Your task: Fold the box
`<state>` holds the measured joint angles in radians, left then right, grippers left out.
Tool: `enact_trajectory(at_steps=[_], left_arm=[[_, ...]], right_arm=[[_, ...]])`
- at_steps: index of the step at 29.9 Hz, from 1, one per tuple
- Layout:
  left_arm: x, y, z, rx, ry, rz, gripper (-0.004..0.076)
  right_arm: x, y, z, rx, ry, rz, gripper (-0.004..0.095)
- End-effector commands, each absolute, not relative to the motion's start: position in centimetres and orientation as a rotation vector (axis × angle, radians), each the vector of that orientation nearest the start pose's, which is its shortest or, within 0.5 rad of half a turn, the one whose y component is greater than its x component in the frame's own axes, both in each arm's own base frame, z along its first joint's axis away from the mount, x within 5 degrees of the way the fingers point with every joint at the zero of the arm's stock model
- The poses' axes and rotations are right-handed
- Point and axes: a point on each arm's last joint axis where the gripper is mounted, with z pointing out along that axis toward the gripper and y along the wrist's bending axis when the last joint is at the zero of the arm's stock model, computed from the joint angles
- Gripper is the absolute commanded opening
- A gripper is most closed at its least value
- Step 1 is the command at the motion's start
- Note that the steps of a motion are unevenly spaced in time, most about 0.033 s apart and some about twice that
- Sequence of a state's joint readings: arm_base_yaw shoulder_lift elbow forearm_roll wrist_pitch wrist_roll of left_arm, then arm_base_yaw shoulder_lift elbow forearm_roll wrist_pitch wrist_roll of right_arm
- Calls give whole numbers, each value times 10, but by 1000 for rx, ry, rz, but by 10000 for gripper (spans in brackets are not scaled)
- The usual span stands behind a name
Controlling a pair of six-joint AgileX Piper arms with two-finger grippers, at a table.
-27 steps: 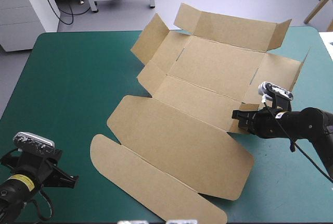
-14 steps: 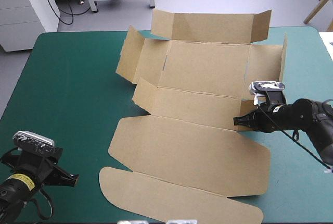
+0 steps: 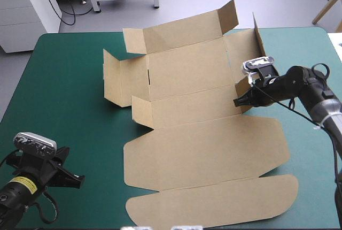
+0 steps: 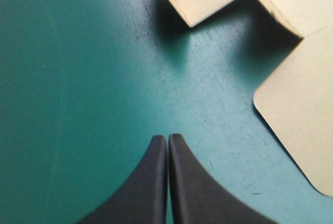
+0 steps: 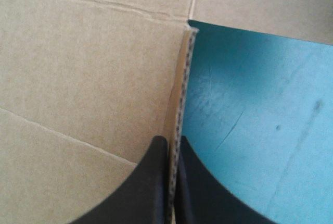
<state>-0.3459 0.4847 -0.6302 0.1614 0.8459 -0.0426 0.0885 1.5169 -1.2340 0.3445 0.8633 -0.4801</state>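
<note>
Pinches a raised side flap of the box (image 3: 203,144) in the right gripper (image 3: 236,102), centre right; holds the left gripper (image 3: 79,179) closed on nothing, lower left, apart from the box.

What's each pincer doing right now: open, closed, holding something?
Left pincer: closed, empty, over the teal-green cover.
Right pincer: closed on an edge of the box.

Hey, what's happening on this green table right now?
The robot is working on a brown box, a cut sheet lying mostly flat on the teal-green table, with its far and side flaps standing up. The right end effector is shut on the edge of a side flap. The left end effector is shut on nothing, at the near left, clear of the box.
</note>
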Motion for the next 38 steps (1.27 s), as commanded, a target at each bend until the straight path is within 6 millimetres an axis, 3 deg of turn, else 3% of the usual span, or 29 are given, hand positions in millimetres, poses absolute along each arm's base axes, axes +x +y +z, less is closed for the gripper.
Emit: enact_trajectory(at_steps=[1,8,18,24,38], left_arm=[[85,-22,334,350,2015,-95,-10],[85,-26,336,329,1993,-160,-10],[85,-28,336,317,1998,-202,-10],[84,-29,336,311,2000,-220,-10],[83,-32,336,293,2007,-278,-10]], right_arm=[[330,53,330,-659,2391,213,-19],[356,76,331,-954,2317,41,-19],[376,146,339,-1270,2062,-134,-20],[379,180,346,-1434,1831,-193,-20],[366,231,342,-1751,1413,-254,-20]])
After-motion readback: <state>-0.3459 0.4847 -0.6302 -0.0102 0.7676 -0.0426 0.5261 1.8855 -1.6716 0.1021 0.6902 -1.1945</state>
